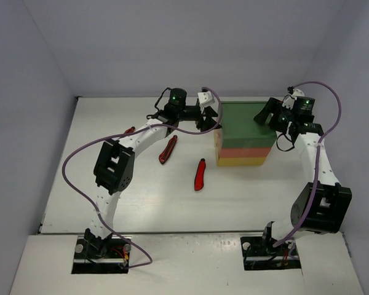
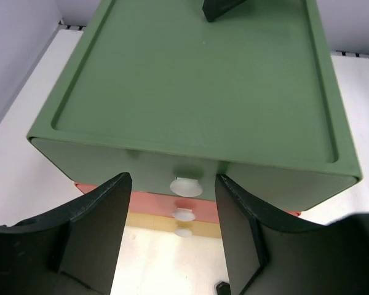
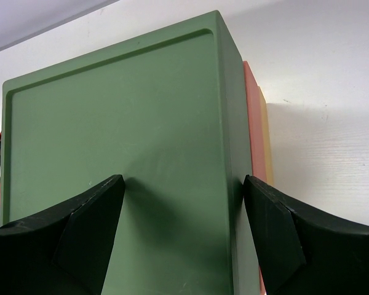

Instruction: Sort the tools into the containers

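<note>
My left hand (image 2: 172,181) was spread on both sides of the white knob (image 2: 186,186) on the green drawer (image 2: 190,80), not touching it. My right hand (image 3: 181,181) was spread over that drawer's top corner. A red knife (image 1: 200,175) lay on the desk (image 1: 141,206). My arm (image 1: 120,163) hid most of another red tool (image 1: 129,130).

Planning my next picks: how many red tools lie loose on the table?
3. One slim red tool lies left of the green-topped drawer unit, a chunkier red tool also sits left of it, and a red tip peeks from behind the left arm. More may be hidden.
</note>
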